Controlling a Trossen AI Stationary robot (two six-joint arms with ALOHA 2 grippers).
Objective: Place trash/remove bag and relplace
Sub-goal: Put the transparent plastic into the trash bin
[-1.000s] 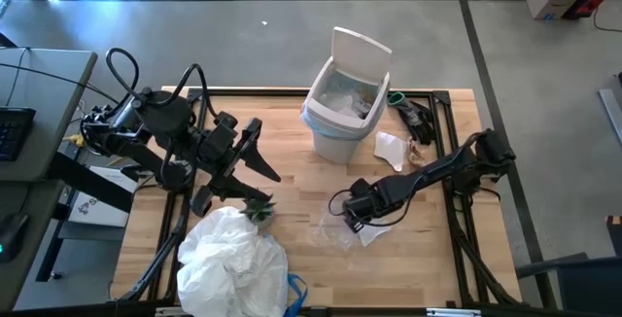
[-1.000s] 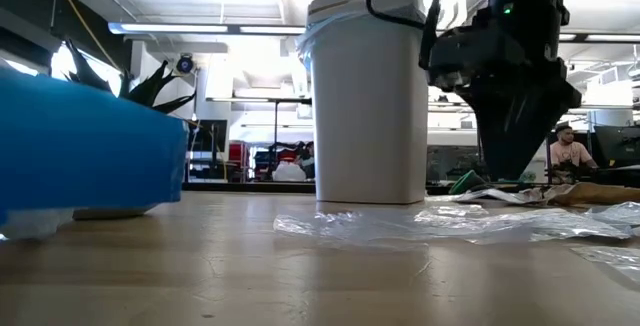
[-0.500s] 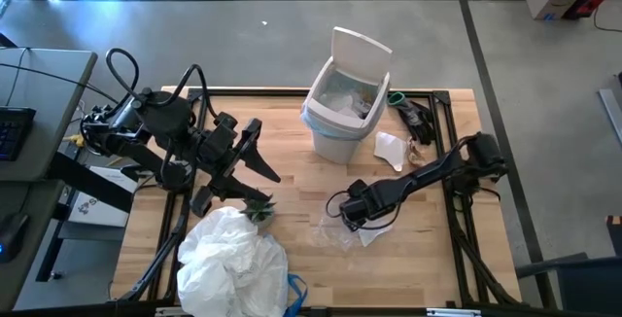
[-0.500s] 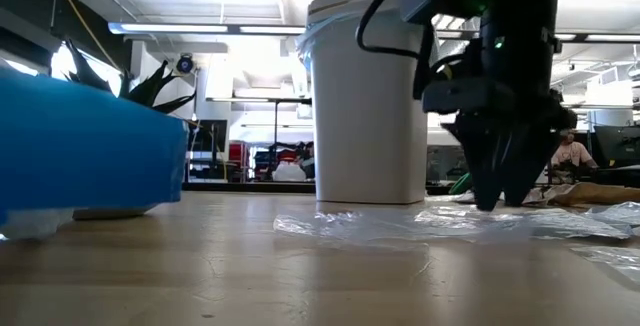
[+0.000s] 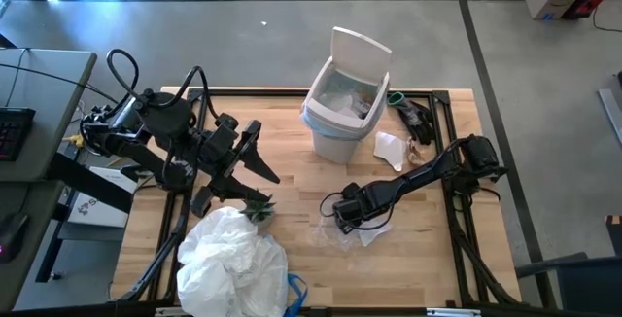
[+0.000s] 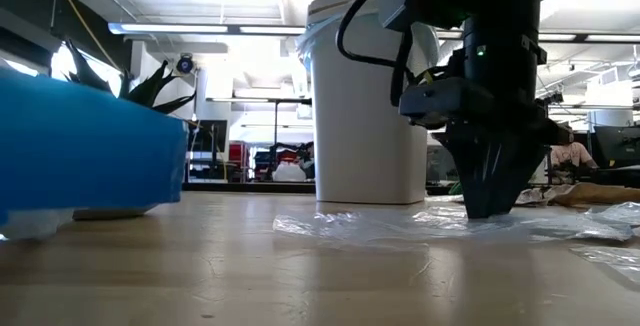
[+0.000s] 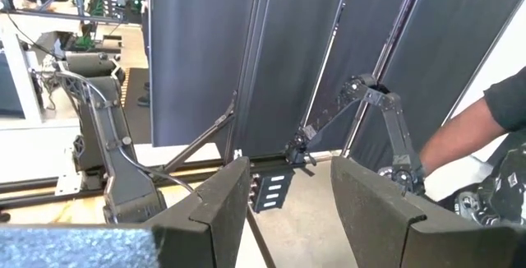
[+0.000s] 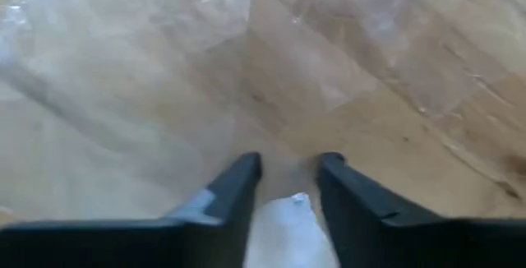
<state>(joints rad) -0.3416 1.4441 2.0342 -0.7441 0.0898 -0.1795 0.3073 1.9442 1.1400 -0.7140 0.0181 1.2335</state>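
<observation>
The white bin (image 5: 338, 127) stands at the table's far middle, lid up, with the light-blue bag (image 5: 313, 115) lining it and folded over its rim. A clear plastic wrapper (image 5: 335, 234) lies flat on the wood near the middle. My right gripper (image 5: 342, 216) points down on it, part open; it also shows in the low view (image 6: 490, 208). A white paper scrap (image 5: 392, 149) and a brown paper piece (image 5: 421, 142) lie right of the bin. My left gripper (image 7: 289, 206) hangs open high over the table's left side, holding nothing. My right gripper comes from above, pointing down, with its fingertips (image 6: 480, 201) on the table. No bit of the wrapper (image 8: 283, 214) sits pinched between the two fingers yet. The film (image 6: 380, 224) lies spread flat on the wood all round the fingers.
A big crumpled white plastic heap (image 5: 231, 257) with a blue piece (image 5: 296, 293) fills the near left corner, and a small green plant (image 5: 259, 210) stands at its far edge. Dark items (image 5: 413, 115) lie at the far right. A person sits in the room behind (image 6: 570, 151).
My right gripper has gone down onto the wrapper, drifting a little toward the table's left. Its fingers stood apart half a second ago and are still apart. The wrapper still lies on the table.
</observation>
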